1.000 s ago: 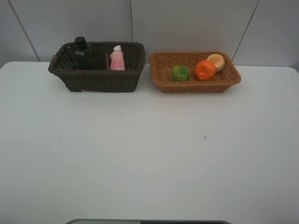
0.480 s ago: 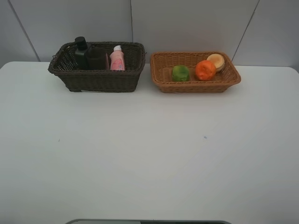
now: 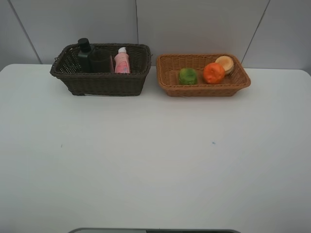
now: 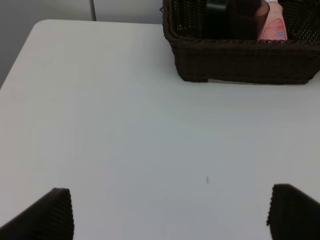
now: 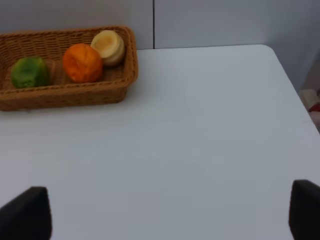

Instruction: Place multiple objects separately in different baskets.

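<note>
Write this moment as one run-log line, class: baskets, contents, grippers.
dark basket: black bottle, cup, pink bottle | tan basket: lime, orange, pale fruit | left gripper, right gripper: open, empty

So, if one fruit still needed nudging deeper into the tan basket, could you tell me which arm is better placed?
Probably the right. Its open gripper faces the tan basket holding the orange; the left gripper faces the dark basket.

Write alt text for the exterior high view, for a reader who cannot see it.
Two wicker baskets stand side by side at the far edge of a white table. The dark basket on the left holds a black bottle, a dark cup and a pink bottle; the tan basket holds a lime, an orange and a pale fruit. No arms are visible.
</note>
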